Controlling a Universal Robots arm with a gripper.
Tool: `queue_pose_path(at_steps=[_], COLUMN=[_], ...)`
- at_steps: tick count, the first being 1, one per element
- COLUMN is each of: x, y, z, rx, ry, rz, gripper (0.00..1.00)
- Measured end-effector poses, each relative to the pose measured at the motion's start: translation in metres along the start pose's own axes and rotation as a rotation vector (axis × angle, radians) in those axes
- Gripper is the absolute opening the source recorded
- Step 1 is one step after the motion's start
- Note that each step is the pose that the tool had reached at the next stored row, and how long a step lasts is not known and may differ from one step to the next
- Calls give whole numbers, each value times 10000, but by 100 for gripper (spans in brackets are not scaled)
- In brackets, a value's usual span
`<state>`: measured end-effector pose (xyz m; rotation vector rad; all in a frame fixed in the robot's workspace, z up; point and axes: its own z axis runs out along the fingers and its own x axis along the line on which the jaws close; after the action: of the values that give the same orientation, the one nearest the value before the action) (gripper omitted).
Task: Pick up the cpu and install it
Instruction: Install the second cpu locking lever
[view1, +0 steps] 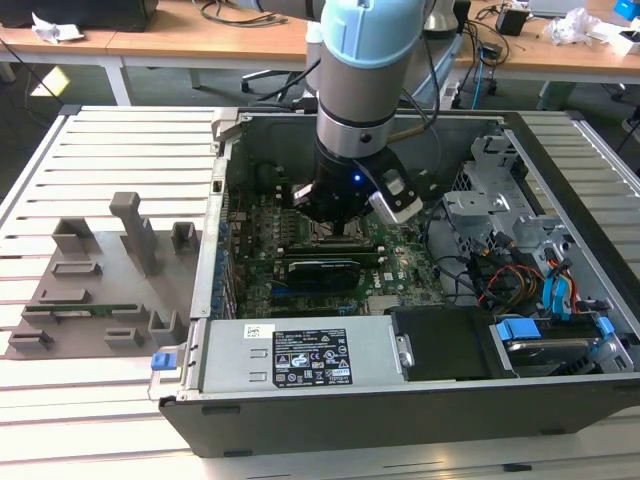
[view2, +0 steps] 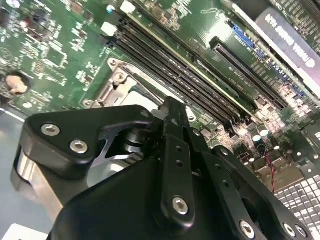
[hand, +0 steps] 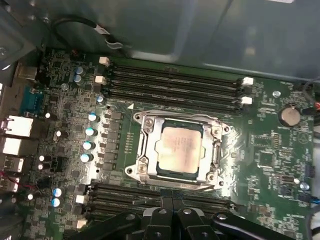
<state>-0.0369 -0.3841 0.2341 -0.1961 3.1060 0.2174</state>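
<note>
The arm is down inside the open computer case (view1: 560, 420), its claw (view1: 335, 222) low over the motherboard (view1: 400, 262) near the case's back wall. In the first wrist view the cpu (hand: 180, 149) is lying flat in the socket (hand: 176, 150), its silvery top square within the metal frame, which runs around all four sides with memory slots (hand: 172, 85) along two of them. So the chip looks placed: it reads as level in its seat, not tilted or hanging over an edge, though whether it is fully home I cannot tell. The claw's black fingertips (hand: 172, 215) sit together at the near side of the socket with no gap visible between them and nothing pinched; in that view they stand just beside the frame, apart from the chip. The second wrist view looks past the black linkage (view2: 150, 165) at the same spot, with the socket's corner (view2: 117, 80) peeking out beyond it. By my reading, pick-up and placement are done, and what may be left is securing the chip; I cannot make out a lever or its position. On the worktop (view1: 110, 390), toward the exterior view's left, a grey fixture tray (view1: 100, 290) sits beside the case.
</note>
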Motion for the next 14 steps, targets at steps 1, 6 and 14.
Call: queue_pose_path(at_steps=[1, 6, 14], x=[49, 194, 357], y=[-3, -7, 11], z=[62, 186, 286], rx=[0, -32, -119], ry=[0, -4, -13], rz=[0, 1, -2], gripper=[11, 11, 11])
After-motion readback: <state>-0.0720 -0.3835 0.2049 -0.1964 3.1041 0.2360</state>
